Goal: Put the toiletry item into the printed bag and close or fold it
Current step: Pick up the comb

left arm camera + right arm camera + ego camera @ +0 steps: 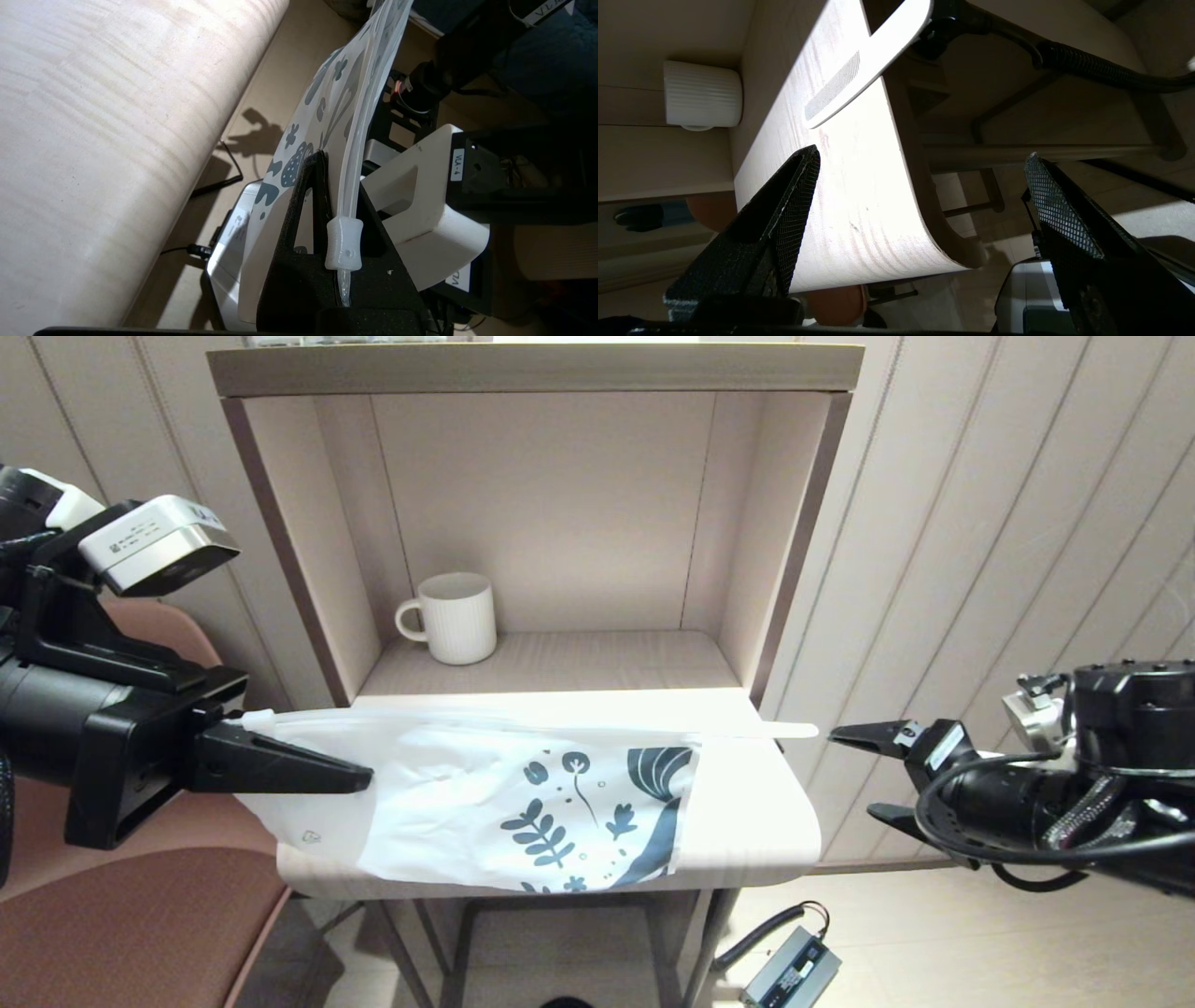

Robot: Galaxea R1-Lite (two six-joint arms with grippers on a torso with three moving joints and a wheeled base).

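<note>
The left tool (pixel 359 777) at nine o'clock was clamped on the printed bag (pixel 523 803), hanging in front of the surface (pixel 756 821) edge. The comb (pixel 780 731) poked out toward three o'clock, near the spread right tool (pixel 859 775). A mug (pixel 455 616) stood on the shelf (pixel 597 658).

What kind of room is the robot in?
Probably a home-style room or a mock-up of one: a wooden shelf unit holding a white mug, paneled walls, and a brown cushioned chair beside it.
</note>
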